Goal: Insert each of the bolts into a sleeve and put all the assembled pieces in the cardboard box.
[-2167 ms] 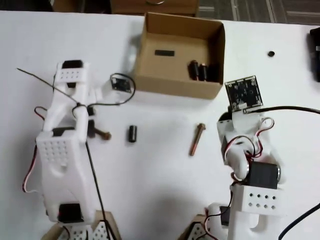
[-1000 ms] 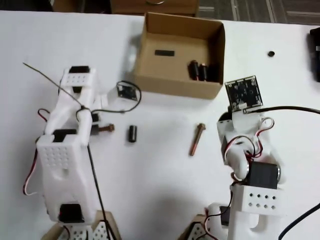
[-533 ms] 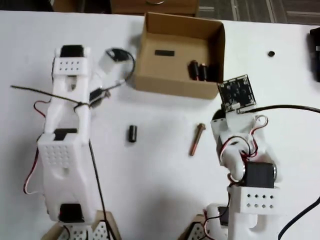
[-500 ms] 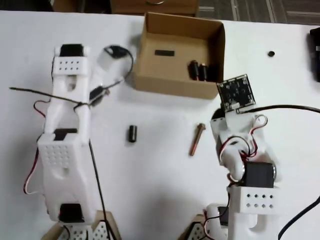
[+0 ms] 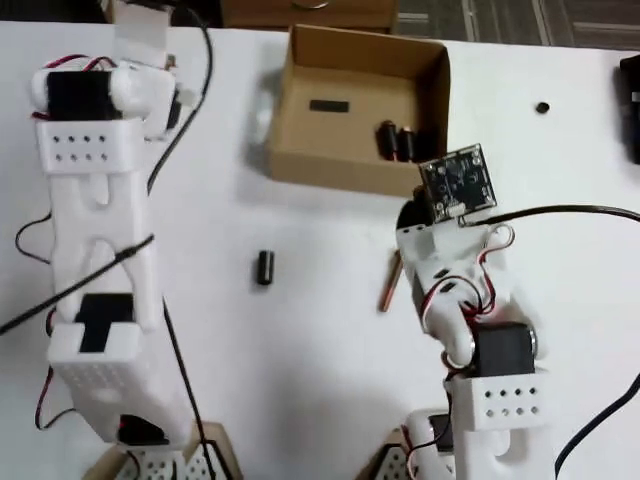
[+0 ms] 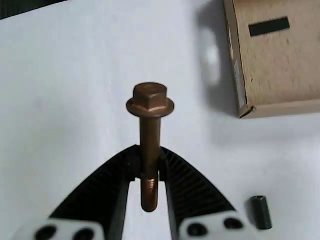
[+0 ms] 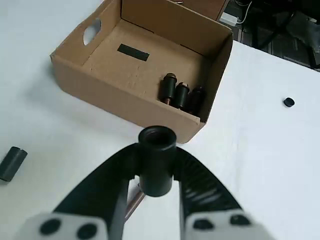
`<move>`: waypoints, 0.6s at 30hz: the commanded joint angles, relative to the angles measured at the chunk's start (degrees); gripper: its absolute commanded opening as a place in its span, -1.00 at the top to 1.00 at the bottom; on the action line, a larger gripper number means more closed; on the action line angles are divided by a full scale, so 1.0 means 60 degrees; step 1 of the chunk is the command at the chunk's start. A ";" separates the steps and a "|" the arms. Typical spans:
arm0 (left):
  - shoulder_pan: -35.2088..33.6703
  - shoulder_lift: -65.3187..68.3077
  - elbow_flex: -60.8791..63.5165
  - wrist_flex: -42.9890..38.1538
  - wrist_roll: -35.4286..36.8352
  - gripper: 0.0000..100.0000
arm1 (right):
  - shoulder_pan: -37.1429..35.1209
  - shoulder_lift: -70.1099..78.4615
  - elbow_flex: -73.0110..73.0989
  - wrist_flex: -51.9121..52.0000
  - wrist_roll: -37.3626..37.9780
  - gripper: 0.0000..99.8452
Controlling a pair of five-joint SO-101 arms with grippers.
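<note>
From above: cardboard box [image 5: 340, 168] at the far side of the worktop [image 5: 300, 380], three assembled pieces [image 5: 400, 142] lying in its right-hand corner. Out front, a loose sleeve [image 5: 264, 267]. Well apart to its right, a loose bolt [image 5: 388, 287], one end tucked under the right arm [image 5: 465, 290]. Left arm [image 5: 95, 220] stretched long up the left side.

Over to the left wrist: left claw [image 6: 148, 159] pinching the held bolt [image 6: 149, 125] across the shank. Hex head clear on one side of the fingers, threaded tip poking out on the other. Looks a square, centred grip. Corner of the cardboard box and the loose sleeve down on the worktop beyond.

Now the right wrist: right claw [image 7: 156, 172] clamped round the held sleeve [image 7: 157, 150], open bore facing the wrist camera, cardboard box just beyond.

So, mating time, by the look of it. Hold the right claw steady as the fixed half and bring the threaded tip over that bore. Line the two axes up before pushing, not during. Go in slowly with small corrections, since a cocked tip would likely catch on the rim or twist the bolt in its grip. No letting go on the left until the shank sits well inside. Then into the box, with the loose pair left to do.
</note>
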 commanded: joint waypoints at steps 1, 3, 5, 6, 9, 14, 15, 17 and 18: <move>0.0029 -0.0923 -0.0154 0.0073 0.1641 0.96 | -0.0095 -0.0139 -0.0044 -0.0198 -0.0396 0.96; 0.0103 -0.1187 0.0125 0.0205 0.2344 0.96 | -0.0139 -0.0139 -0.0044 -0.0198 -0.0615 0.96; 0.0103 -0.1612 0.0388 0.0264 0.2945 0.96 | -0.0139 -0.0139 -0.0044 -0.0198 -0.0689 0.96; 0.0117 -0.1875 0.0549 0.0293 0.3136 0.96 | -0.0125 -0.0139 -0.0044 -0.0198 -0.0689 0.96; 0.0308 -0.2872 0.1165 0.0308 0.3311 0.96 | -0.0139 -0.0139 -0.0044 -0.0198 -0.0689 0.96; 0.0571 -0.4571 0.3275 0.0205 0.3282 0.96 | -0.0154 -0.0139 -0.0059 -0.0198 -0.0689 0.96; 0.0615 -0.4879 0.3656 0.0176 0.3282 0.96 | -0.0154 -0.0139 -0.0059 -0.0154 -0.0689 0.96; 0.0762 -0.5480 0.4388 -0.0029 0.3267 0.96 | -0.0154 -0.0139 -0.0059 -0.0139 -0.0747 0.96; 0.0835 -0.5773 0.4784 -0.0132 0.3267 0.96 | -0.0154 -0.0154 -0.0059 -0.0139 -0.0908 0.96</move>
